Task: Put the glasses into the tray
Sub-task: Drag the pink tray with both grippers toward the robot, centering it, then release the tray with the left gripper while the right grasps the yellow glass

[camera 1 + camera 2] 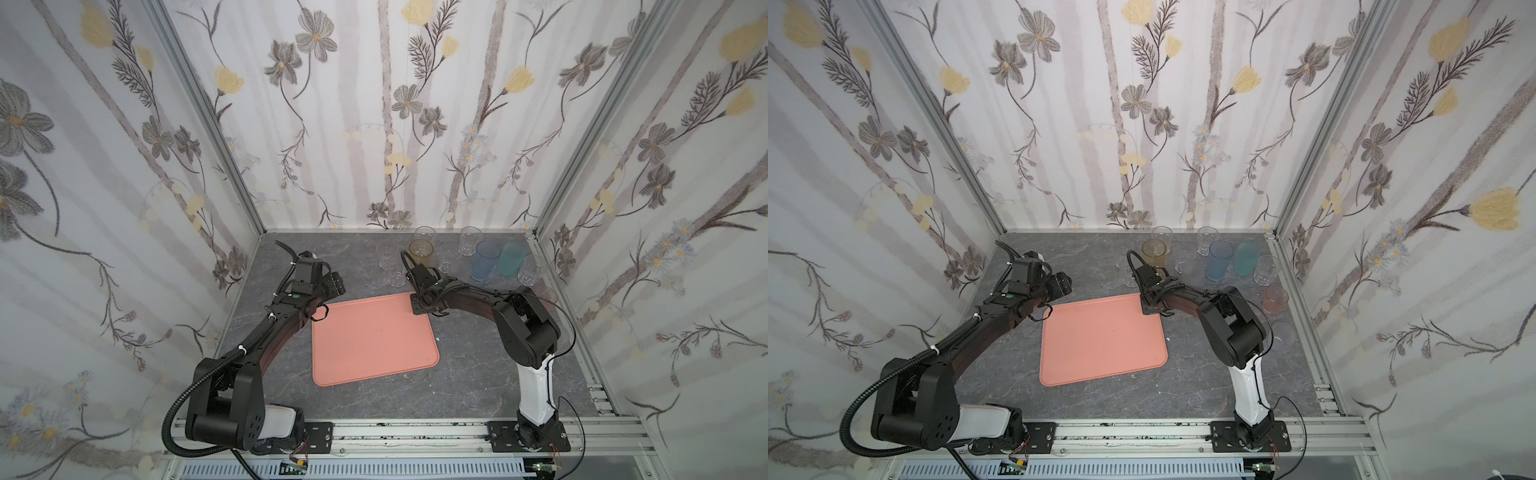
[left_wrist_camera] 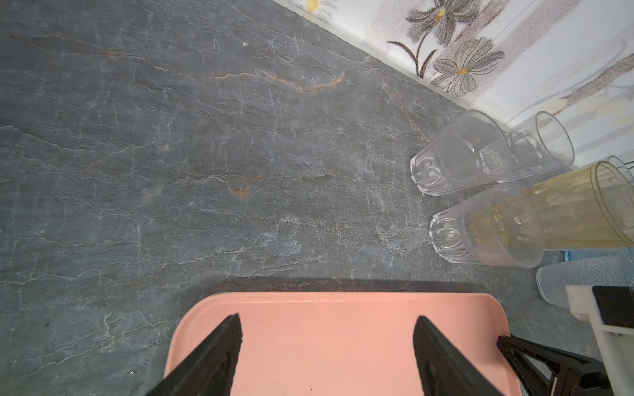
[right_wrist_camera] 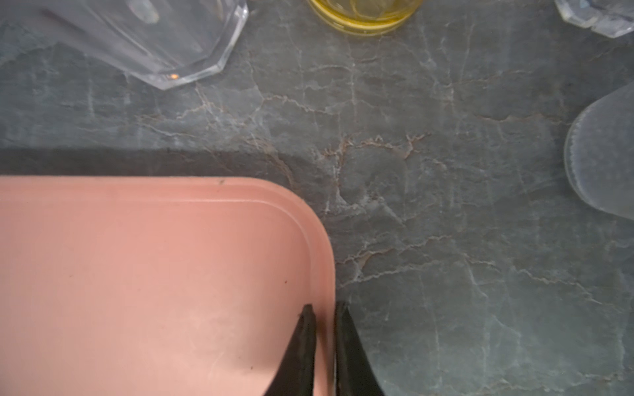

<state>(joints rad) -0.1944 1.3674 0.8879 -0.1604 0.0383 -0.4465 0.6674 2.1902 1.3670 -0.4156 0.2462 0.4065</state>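
The glasses [image 1: 484,259] stand clustered at the back right of the grey table [image 1: 291,395], beyond the tray [image 1: 374,345]. The clear ones barely show, and the right arm [image 1: 469,297] covers some. The right gripper [image 3: 323,307] straddles the tray's far right rim, jaws narrowly apart; whether they pinch it is unclear. The left gripper [image 2: 328,319] hangs spread wide, holding nothing, over the tray's far edge. A strip of table separates tray and glasses.

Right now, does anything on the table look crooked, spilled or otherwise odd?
The tray lies crooked, turned against the front edge of the table. The right gripper stands astride its rim at the far right corner, jaws almost closed; whether they pinch it I cannot tell. The glasses stand upright off the tray, nothing spilled.
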